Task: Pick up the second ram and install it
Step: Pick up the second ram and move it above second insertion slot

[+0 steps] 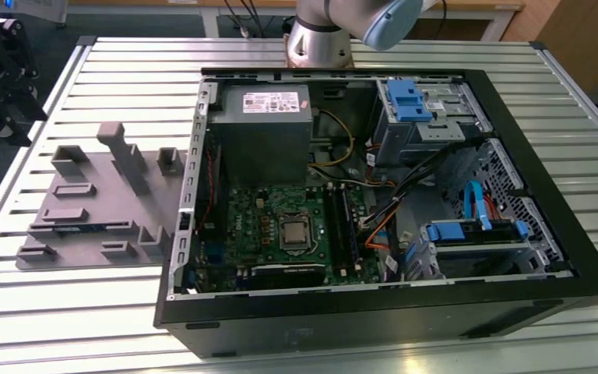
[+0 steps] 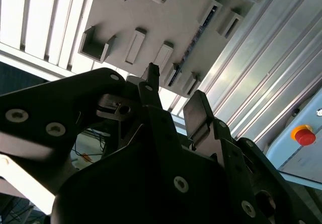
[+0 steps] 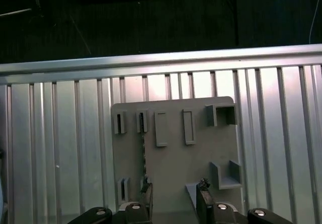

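One gripper [image 3: 175, 188] hangs spread and empty over the grey holder tray [image 3: 171, 168]; the second ram [image 3: 143, 156], seemingly the thin strip in its slot, lies on the exterior view's left of the computer case [image 1: 382, 319].

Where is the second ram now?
The second ram stands on edge in a slot of the gray holder plate, on the exterior view's left of the computer case.
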Available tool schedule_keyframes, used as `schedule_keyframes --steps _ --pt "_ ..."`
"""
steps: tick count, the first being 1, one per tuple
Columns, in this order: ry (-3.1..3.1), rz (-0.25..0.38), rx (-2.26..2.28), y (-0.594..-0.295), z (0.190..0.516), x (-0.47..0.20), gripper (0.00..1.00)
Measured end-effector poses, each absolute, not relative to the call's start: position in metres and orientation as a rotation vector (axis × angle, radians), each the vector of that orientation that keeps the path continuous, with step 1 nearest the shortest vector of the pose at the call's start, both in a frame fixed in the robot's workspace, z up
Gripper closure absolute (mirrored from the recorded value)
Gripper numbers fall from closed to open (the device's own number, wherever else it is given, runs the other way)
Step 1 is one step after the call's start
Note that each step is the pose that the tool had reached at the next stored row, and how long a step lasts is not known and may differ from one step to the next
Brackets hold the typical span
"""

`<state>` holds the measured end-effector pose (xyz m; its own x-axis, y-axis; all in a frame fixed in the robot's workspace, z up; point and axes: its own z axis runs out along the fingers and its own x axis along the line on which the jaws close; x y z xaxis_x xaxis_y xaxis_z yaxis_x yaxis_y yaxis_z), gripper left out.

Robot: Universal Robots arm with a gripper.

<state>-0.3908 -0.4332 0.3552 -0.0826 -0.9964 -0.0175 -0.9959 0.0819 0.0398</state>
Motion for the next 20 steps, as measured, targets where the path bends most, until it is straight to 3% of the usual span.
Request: schedule_keyframes --steps 20 --pt "-2.291 -0.060 2.131 -0.438 0.345 -0.391 0.53"
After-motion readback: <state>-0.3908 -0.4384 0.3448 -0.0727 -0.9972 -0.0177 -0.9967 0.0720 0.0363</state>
